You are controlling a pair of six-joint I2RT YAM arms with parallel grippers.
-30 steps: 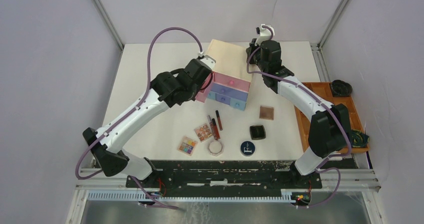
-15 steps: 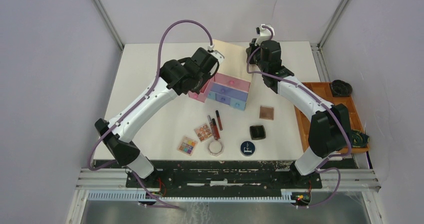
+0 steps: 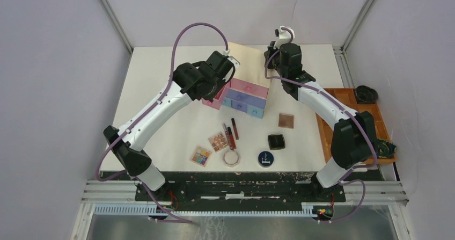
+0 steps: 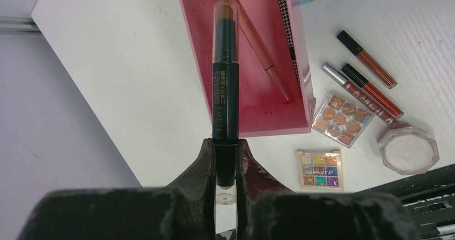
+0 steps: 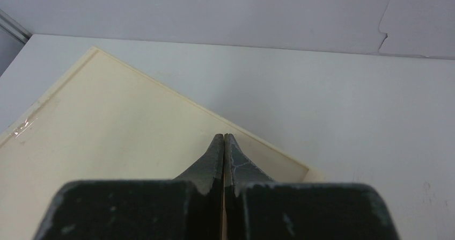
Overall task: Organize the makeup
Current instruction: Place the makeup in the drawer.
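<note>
left gripper (image 4: 225,159) clamps a dark tube (image 4: 224,84) over the pink drawer (image 4: 252,108).

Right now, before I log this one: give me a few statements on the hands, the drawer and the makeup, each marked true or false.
1. The left hand grips a dark stick. True.
2. The pink drawer is shut. False: it stands open, with a pencil inside.
3. The right hand holds a compact. False: it is shut and empty, above the box.
4. The bright palette and the orange palette lie on the table, outside the drawer. True.
</note>
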